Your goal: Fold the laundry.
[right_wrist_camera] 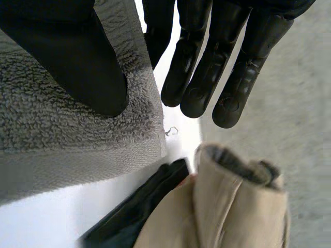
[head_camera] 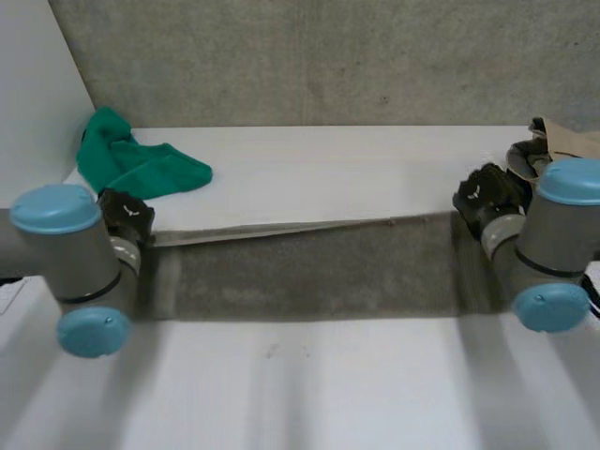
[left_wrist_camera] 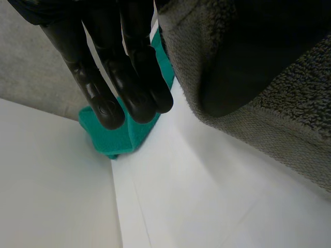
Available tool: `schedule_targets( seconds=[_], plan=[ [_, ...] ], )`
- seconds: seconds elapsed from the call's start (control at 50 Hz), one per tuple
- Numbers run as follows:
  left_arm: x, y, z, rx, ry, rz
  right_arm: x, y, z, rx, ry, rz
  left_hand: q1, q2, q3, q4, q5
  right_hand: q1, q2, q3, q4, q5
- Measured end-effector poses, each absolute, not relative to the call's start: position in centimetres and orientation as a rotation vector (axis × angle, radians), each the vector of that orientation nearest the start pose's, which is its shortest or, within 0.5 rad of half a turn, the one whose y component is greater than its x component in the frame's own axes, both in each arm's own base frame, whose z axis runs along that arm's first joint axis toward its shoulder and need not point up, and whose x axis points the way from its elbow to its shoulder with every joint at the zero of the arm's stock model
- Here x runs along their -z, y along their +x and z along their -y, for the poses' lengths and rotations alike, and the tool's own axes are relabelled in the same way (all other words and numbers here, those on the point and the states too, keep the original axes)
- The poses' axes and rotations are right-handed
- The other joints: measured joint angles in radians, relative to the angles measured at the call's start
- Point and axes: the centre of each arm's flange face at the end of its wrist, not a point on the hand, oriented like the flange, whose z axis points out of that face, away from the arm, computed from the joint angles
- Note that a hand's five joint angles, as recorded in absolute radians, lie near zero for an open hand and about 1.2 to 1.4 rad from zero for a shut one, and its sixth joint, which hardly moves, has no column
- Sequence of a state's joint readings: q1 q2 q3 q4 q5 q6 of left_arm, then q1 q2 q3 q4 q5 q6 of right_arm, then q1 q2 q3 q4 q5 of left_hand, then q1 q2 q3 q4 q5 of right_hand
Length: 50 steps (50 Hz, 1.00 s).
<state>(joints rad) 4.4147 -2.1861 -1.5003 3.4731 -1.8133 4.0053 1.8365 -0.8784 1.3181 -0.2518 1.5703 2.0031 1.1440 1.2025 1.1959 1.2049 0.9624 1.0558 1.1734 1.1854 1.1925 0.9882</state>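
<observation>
Pinching a grey towel [head_camera: 309, 267] under each thumb, we hold it stretched over the middle of the counter [head_camera: 328, 164], left hand [head_camera: 127, 217] at its left end, right hand [head_camera: 483, 195] at its right end. A green cloth [head_camera: 141, 167] lies at the far left corner, a beige garment [head_camera: 565, 139] at the far right.

A flat white table top [head_camera: 309, 159] is seen under soft, even light. Its far edge is met by a rough grey concrete wall [head_camera: 328, 56], mottled and faintly pitted. At the left side the table is closed off by a smooth white upright panel [head_camera: 33, 103], which meets the wall at the corner.
</observation>
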Motion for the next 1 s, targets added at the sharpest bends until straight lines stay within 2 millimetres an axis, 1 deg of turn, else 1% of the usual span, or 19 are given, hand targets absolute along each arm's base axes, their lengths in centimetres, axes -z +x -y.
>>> schedule_targets(
  seconds=[0.12,0.16,0.18,0.2,0.22,0.24,0.34,0.46,0.48,0.54,0.58,0.6,0.64,0.66,0.74,0.76,0.82,0.9,1.0],
  plan=[
    [-12.7,-23.0,36.1,1.561,0.969,-1.842,-13.9,25.2,39.4,-1.624,1.303,1.512,-0.070,-0.080,-0.078,-0.081,-0.056,-0.005,-0.007,-0.009,-0.009,-0.006],
    [-12.4,-23.8,36.8,1.601,0.978,-1.819,-13.1,25.9,40.1,-1.627,1.287,1.503,-0.576,-0.549,-0.540,-0.555,-0.520,-0.593,-0.631,-0.605,-0.607,-0.585],
    [-12.4,-24.1,36.9,1.617,0.980,-1.809,-12.9,26.0,40.2,-1.626,1.278,1.503,-0.716,-0.678,-0.667,-0.685,-0.638,-0.666,-0.713,-0.704,-0.687,-0.667],
    [-12.4,-24.1,36.9,1.617,0.980,-1.809,-12.9,26.0,40.2,-1.626,1.278,1.503,-0.716,-0.678,-0.667,-0.685,-0.638,-0.666,-0.713,-0.704,-0.687,-0.667],
    [-12.5,-24.6,37.1,1.644,0.982,-1.791,-12.8,26.1,40.3,-1.625,1.271,1.504,-0.886,-0.888,-0.865,-0.887,-0.817,-0.756,-0.813,-0.806,-0.809,-0.786],
    [-12.6,-25.0,37.2,1.668,0.981,-1.774,-12.6,26.4,40.3,-1.621,1.244,1.515,-0.934,-0.941,-0.930,-0.952,-0.876,-0.832,-0.931,-0.932,-0.934,-0.900],
    [-13.5,-26.1,36.9,1.747,0.969,-1.715,-13.3,26.9,39.4,-1.656,1.184,1.562,-0.953,-1.000,-0.986,-1.005,-0.917,-0.843,-0.948,-0.969,-0.957,-0.923],
    [-15.8,-25.8,35.7,1.790,0.941,-1.683,-17.4,27.1,36.4,-1.834,1.144,1.659,-0.953,-1.000,-0.986,-1.005,-0.917,-0.843,-0.948,-0.969,-0.957,-0.923],
    [-16.5,-25.5,35.1,1.798,0.933,-1.680,-18.5,26.9,35.4,-1.878,1.151,1.702,-0.953,-1.000,-0.986,-1.005,-0.917,-0.843,-0.948,-0.969,-0.957,-0.923],
    [-17.8,-24.8,33.8,1.810,0.924,-1.680,-19.7,25.6,33.6,-1.898,1.179,1.830,-0.953,-1.000,-0.986,-1.005,-0.917,-0.843,-0.948,-0.969,-0.957,-0.923],
    [-18.3,-24.5,33.2,1.813,0.922,-1.681,-19.9,24.9,33.2,-1.884,1.187,1.889,-0.953,-1.000,-0.986,-1.005,-0.917,-0.843,-0.948,-0.969,-0.957,-0.923],
    [-18.7,-24.2,32.5,1.817,0.922,-1.684,-20.0,23.8,32.6,-1.849,1.193,1.978,-0.953,-1.000,-0.986,-1.005,-0.917,-0.843,-0.948,-0.969,-0.957,-0.923],
    [-19.0,-24.0,31.8,1.822,0.924,-1.688,-19.9,22.9,32.2,-1.809,1.195,2.056,-0.953,-1.000,-0.986,-1.005,-0.917,-0.833,-0.936,-0.953,-0.949,-0.915],
    [-19.3,-23.7,31.0,1.830,0.930,-1.694,-19.5,21.6,31.7,-1.745,1.194,2.166,-0.953,-1.000,-0.986,-1.005,-0.917,-0.799,-0.895,-0.908,-0.918,-0.877],
    [-19.5,-23.4,29.3,1.860,0.953,-1.725,-18.0,18.7,30.9,-1.604,1.166,2.381,-0.953,-1.000,-0.986,-1.005,-0.917,-0.706,-0.814,-0.804,-0.815,-0.792],
    [-19.5,-23.4,29.3,1.860,0.953,-1.725,-18.0,18.7,30.9,-1.604,1.166,2.381,-0.953,-1.000,-0.986,-1.005,-0.917,-0.706,-0.814,-0.804,-0.815,-0.792],
    [-19.2,-23.4,28.5,1.884,0.965,-1.761,-16.7,17.0,31.2,-1.583,1.131,2.431,-0.953,-1.000,-0.986,-1.005,-0.917,-0.672,-0.813,-0.770,-0.780,-0.761],
    [-18.8,-23.6,28.3,1.898,0.969,-1.790,-15.4,15.9,32.0,-1.621,1.098,2.397,-0.953,-1.000,-0.986,-1.005,-0.917,-0.628,-0.741,-0.724,-0.732,-0.715],
    [-18.5,-23.7,28.3,1.897,0.971,-1.802,-14.1,15.6,32.8,-1.644,1.087,2.367,-0.953,-1.000,-0.986,-1.005,-0.917,-0.609,-0.692,-0.700,-0.709,-0.692]
  ],
)
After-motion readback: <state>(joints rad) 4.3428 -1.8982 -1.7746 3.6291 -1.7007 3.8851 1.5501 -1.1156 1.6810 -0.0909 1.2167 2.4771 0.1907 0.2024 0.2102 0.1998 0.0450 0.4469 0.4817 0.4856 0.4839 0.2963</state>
